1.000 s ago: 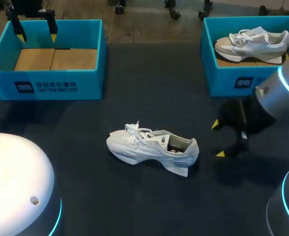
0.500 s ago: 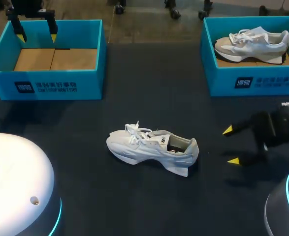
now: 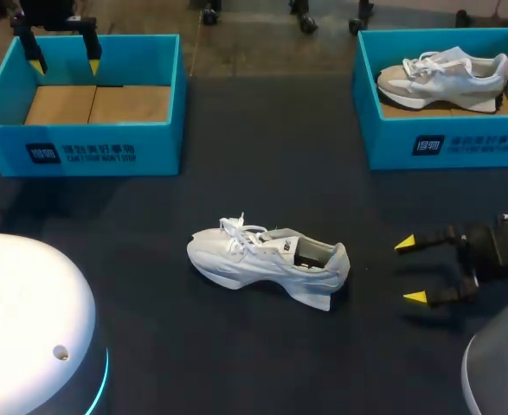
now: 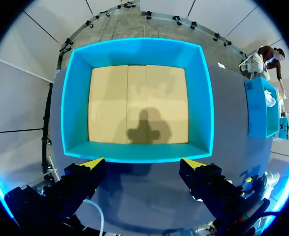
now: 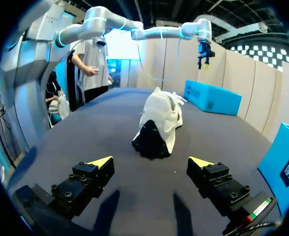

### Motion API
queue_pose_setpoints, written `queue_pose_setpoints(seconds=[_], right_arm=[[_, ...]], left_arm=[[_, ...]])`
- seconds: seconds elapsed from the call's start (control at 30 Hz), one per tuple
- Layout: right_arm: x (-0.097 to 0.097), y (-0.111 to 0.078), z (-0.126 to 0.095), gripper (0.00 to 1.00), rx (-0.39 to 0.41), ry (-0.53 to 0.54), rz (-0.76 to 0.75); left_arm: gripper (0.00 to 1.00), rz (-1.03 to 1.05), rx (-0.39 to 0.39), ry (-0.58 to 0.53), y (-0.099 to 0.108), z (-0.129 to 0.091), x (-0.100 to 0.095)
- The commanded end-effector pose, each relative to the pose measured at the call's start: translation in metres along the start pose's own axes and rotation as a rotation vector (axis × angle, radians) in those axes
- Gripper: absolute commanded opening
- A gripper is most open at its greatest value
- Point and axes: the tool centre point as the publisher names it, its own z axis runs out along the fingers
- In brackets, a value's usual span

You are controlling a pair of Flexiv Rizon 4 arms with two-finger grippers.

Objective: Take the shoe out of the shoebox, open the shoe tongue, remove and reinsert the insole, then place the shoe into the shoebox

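Dark table (image 3: 236,156): matte top, carries everything listed here.

Second blue shoebox (image 3: 392,143): open-topped, standing at the table's 2 o'clock corner, with a dark printed label on its near wall.

Contents of that box: one grey-and-white sneaker (image 3: 444,76) with white laces. It sits upright on its sole, toe toward 9 o'clock and heel toward 3 o'clock, on the brown cardboard floor (image 3: 401,111).
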Motion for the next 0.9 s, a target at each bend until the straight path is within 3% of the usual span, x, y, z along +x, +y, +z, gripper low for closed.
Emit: queue_pose_setpoints(seconds=[0.03,0.1,0.9], right_arm=[[-0.0049,-0.0048,-0.0005,1.00,-0.027,0.001,0.002],[-0.0054,-0.0051,-0.0018,1.00,0.012,-0.005,-0.001],[-0.0057,-0.0060,-0.0027,1.00,0.009,-0.011,0.004]], left_arm=[[1.00,0.000,0.000,0.000,0.0001,0.0000,-0.0001],[1.00,0.000,0.000,0.000,0.0001,0.0000,-0.0001],[1.00,0.000,0.000,0.000,0.0001,0.0000,-0.0001]])
